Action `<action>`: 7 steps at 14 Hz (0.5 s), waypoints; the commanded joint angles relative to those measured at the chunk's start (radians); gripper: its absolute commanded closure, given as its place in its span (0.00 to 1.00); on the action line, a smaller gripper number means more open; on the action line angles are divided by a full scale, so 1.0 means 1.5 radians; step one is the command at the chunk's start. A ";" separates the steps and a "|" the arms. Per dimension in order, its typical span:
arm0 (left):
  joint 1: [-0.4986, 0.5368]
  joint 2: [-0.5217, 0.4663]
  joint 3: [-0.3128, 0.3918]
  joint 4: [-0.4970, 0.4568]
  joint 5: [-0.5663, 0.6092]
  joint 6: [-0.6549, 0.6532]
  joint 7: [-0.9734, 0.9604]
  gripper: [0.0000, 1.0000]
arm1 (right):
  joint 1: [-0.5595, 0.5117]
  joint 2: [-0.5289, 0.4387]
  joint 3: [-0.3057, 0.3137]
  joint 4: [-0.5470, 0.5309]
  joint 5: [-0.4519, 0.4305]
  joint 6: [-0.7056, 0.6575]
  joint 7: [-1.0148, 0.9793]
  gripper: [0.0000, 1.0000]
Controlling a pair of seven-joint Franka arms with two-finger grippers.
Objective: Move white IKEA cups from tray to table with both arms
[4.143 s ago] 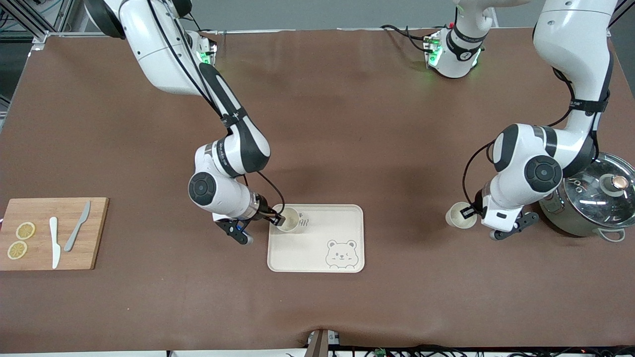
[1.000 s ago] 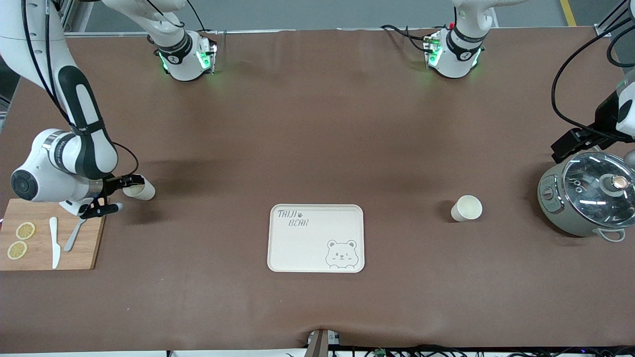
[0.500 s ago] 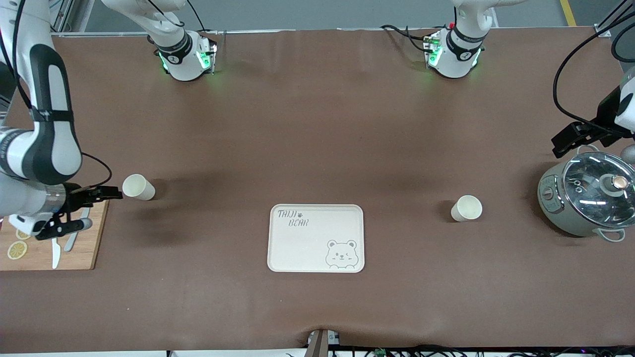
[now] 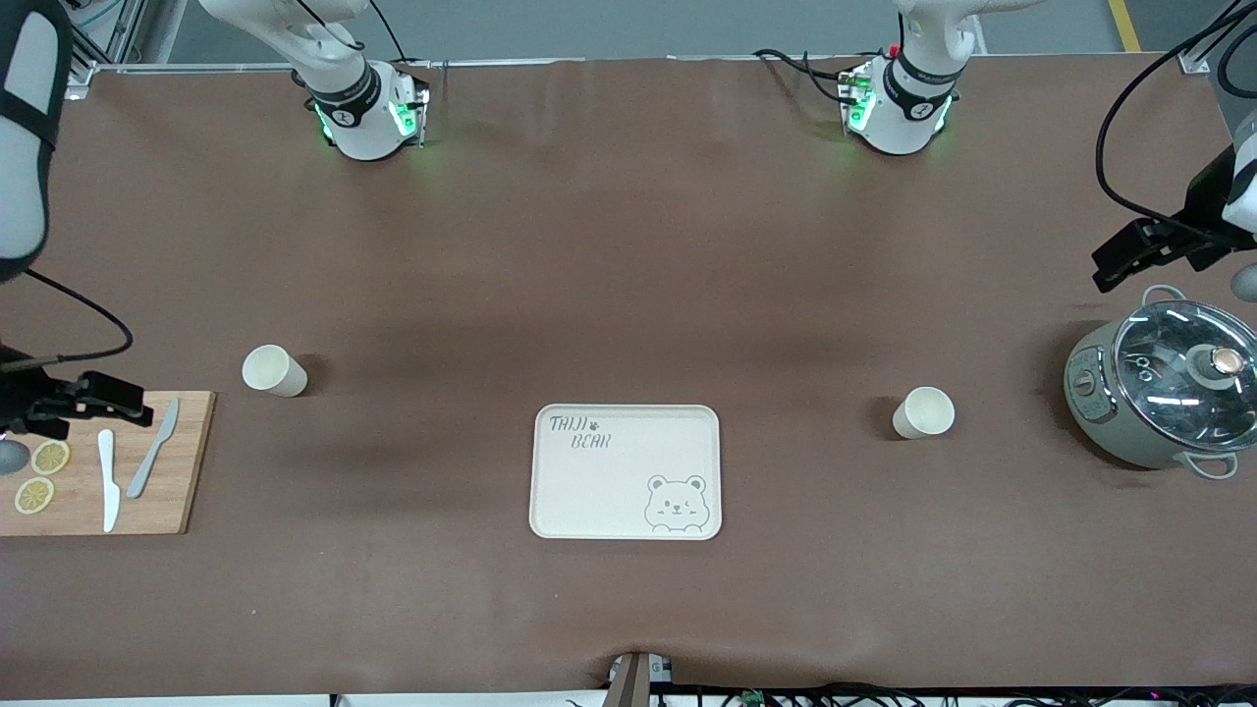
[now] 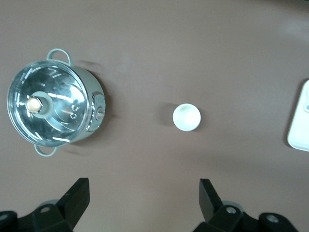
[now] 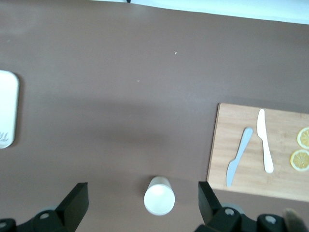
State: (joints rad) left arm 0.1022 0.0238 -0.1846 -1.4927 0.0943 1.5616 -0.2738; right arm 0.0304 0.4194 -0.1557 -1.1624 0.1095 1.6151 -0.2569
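Two white IKEA cups stand upright on the brown table. One cup (image 4: pixel 273 371) is beside the cutting board toward the right arm's end, and it shows in the right wrist view (image 6: pixel 159 195). The other cup (image 4: pixel 923 412) stands between the tray and the pot, and it shows in the left wrist view (image 5: pixel 187 117). My right gripper (image 4: pixel 93 395) (image 6: pixel 142 188) is open and empty, raised over the cutting board's edge, apart from its cup. My left gripper (image 4: pixel 1129 257) (image 5: pixel 142 186) is open and empty, raised over the table by the pot.
A cream bear-printed tray (image 4: pixel 626 471) lies bare at mid-table. A wooden cutting board (image 4: pixel 191 462) holds two small knives and lemon slices. A lidded steel pot (image 4: pixel 1164 393) stands at the left arm's end.
My right gripper has let go of the cup beside the cutting board and drawn away from it toward the table's end. My left gripper has risen a lot. Both cups have been set down.
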 commanded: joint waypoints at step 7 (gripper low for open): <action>0.003 -0.031 -0.003 -0.017 -0.024 -0.016 0.013 0.00 | 0.012 -0.286 0.005 -0.178 -0.064 -0.136 0.122 0.00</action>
State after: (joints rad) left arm 0.1026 0.0060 -0.1846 -1.4956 0.0825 1.5468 -0.2738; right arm 0.0305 0.0719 -0.1646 -1.3244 0.0589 1.4213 -0.1466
